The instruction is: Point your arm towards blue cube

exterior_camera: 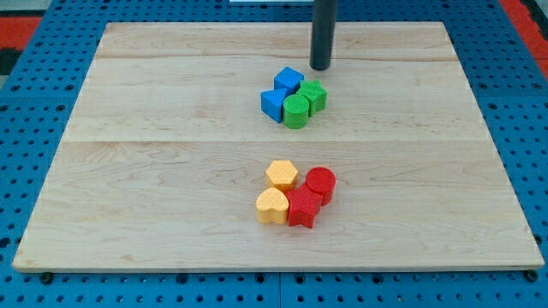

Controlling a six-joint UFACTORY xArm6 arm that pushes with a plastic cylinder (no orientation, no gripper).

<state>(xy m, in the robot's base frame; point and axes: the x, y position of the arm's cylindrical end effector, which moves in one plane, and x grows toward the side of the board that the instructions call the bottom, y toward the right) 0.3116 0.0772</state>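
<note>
Blue cube [288, 79] (corner-on) tops upper cluster.

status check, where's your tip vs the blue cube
My tip just above-right of blue cube, small gap, not touching. Cube sits in the blue-green cluster. Nothing between tip and cube.

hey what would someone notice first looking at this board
Probably the dark rod coming down from the view's top, my tip just above the blue cube. That cube heads a tight blue and green cluster; nearer the view's bottom sits a second cluster of yellow and red blocks, including a red cylinder.
</note>
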